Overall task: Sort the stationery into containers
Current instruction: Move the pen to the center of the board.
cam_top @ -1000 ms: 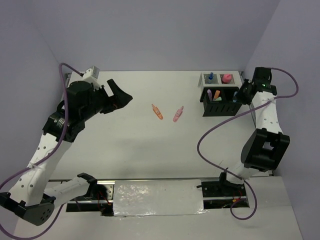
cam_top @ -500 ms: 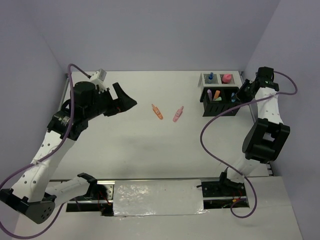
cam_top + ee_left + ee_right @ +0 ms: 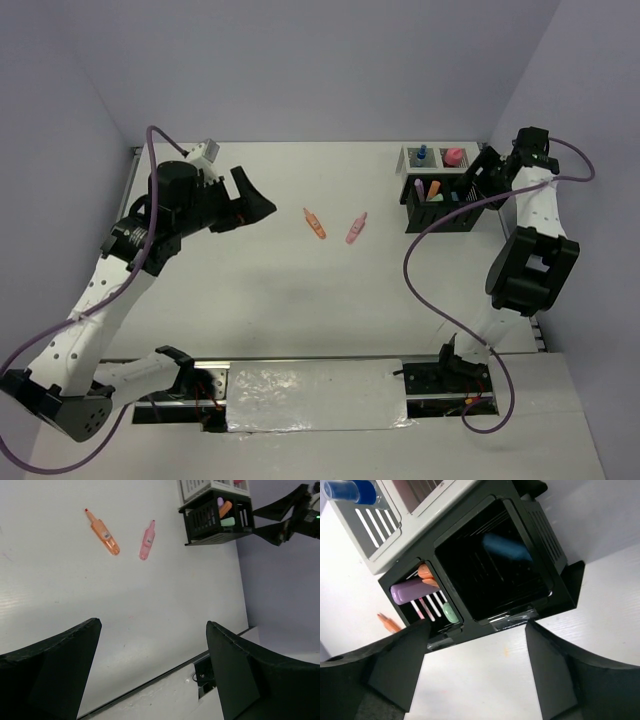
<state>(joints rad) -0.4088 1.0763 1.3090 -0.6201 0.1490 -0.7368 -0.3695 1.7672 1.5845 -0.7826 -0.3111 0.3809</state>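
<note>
Right gripper (image 3: 477, 630) now apart over organiser (image 3: 545, 530), blue marker (image 3: 506, 547) dropped in; left gripper (image 3: 153, 624), apart, should straddle orange marker (image 3: 103, 527) squarely.

The white, matte bench (image 3: 300, 300) carries four things directly on its surface. A stubby orange plastic marker (image 3: 315, 224) and a stubby pink plastic marker (image 3: 356, 228) lie flat near the middle of its far half. They are close together but apart, and their near ends angle toward each other in a loose V. At the far right corner stands a black slatted desk organiser (image 3: 440, 224). A similar-sized white slatted organiser sits just behind it, up against its far wall. The two markers lie well apart from both containers.
</note>
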